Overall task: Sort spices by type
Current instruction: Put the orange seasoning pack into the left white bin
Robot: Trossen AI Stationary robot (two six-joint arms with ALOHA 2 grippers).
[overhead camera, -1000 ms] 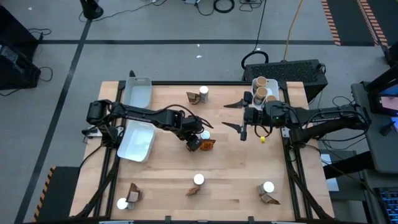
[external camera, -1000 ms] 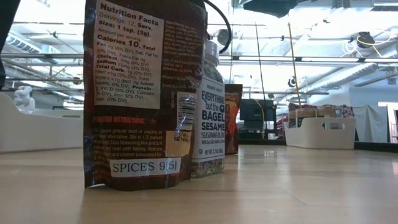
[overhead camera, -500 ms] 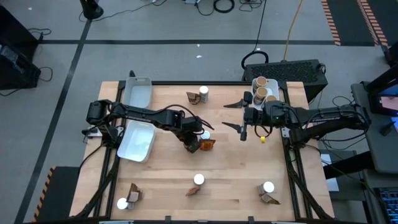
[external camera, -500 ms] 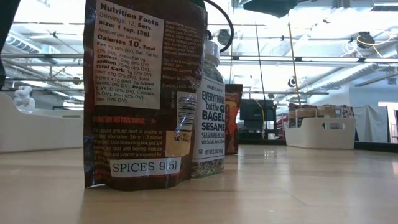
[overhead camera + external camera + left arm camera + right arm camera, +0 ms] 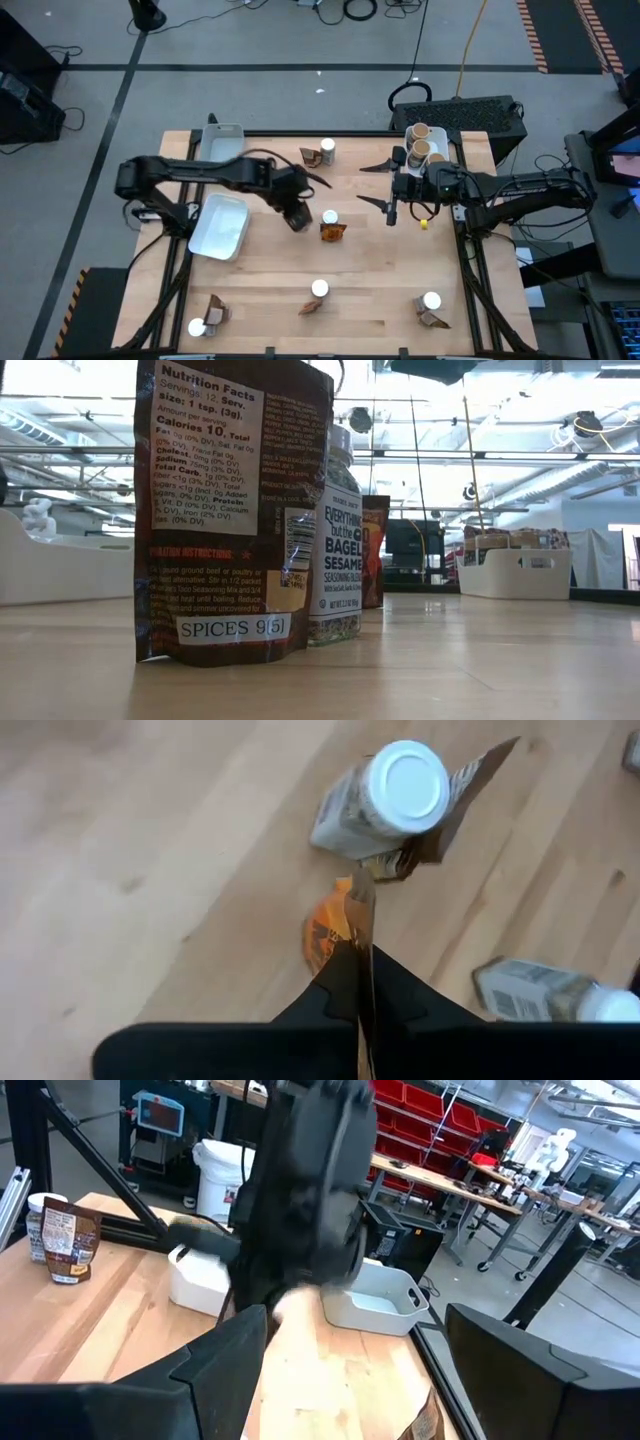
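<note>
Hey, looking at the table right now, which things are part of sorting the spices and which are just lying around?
Job in hand:
white-lidded jars
cork-topped jars
brown packets
held packet, pinched in the left claw

Lying about:
white trays
small yellow piece
right claw, open and waiting by the cork-topped jars

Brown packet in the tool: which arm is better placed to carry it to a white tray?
Left. Its tool is shut on the packet, and a white tray lies close beside it. The right tool hangs open across the table.
</note>
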